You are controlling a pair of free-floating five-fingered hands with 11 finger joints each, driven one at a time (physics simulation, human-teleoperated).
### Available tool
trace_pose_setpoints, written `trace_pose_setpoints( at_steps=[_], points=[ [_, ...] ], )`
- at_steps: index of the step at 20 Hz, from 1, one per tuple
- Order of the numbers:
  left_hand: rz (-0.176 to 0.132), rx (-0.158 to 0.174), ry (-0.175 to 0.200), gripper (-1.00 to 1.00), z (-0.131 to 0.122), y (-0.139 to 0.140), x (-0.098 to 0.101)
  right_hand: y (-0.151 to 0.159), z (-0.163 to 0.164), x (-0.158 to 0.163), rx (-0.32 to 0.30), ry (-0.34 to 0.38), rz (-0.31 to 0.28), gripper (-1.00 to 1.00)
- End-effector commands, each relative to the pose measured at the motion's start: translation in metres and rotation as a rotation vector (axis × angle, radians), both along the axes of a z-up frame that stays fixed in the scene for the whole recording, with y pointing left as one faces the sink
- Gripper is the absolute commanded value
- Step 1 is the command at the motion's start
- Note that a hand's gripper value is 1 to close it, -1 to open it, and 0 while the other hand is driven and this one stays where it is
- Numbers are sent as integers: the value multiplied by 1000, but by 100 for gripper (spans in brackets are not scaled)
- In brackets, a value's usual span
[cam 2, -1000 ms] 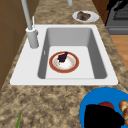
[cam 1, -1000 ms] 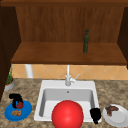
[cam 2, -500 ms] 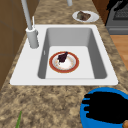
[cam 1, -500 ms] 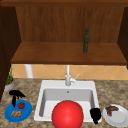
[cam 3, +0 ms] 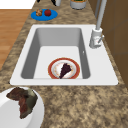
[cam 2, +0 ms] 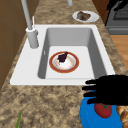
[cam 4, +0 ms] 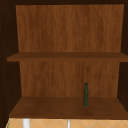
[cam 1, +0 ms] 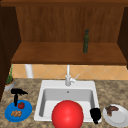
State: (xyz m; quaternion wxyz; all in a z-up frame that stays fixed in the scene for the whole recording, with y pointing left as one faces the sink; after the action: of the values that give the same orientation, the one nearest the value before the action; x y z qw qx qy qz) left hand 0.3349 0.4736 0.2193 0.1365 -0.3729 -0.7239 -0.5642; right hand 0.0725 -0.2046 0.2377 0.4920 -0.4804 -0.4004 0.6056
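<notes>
Tomato (cam 1: 21,105) lies on the blue plate (cam 1: 10,117) beside some nuts (cam 1: 16,113), on the surface left of the sink (cam 1: 41,98). Left robot hand (cam 1: 17,93) hovers just above it, fingers spread straight, holding nothing. Right robot hand (cam 1: 95,114) hangs at the sink's right rim near a white plate (cam 1: 120,118); I cannot tell how its fingers stand.
</notes>
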Motion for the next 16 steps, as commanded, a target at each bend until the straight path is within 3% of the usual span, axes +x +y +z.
trace_pose_setpoints(
  at_steps=[1,5,11,16],
  points=[
    [40,25,-31,-100,20,-17,-5,0,0,0,0,0,0,0],
    [22,52,-32,-100,38,-35,-9,0,0,0,0,0,0,0],
    [42,55,-27,-100,64,-57,-18,0,0,0,0,0,0,0],
    [32,72,-34,-100,72,-81,-25,0,0,0,0,0,0,0]
  ],
)
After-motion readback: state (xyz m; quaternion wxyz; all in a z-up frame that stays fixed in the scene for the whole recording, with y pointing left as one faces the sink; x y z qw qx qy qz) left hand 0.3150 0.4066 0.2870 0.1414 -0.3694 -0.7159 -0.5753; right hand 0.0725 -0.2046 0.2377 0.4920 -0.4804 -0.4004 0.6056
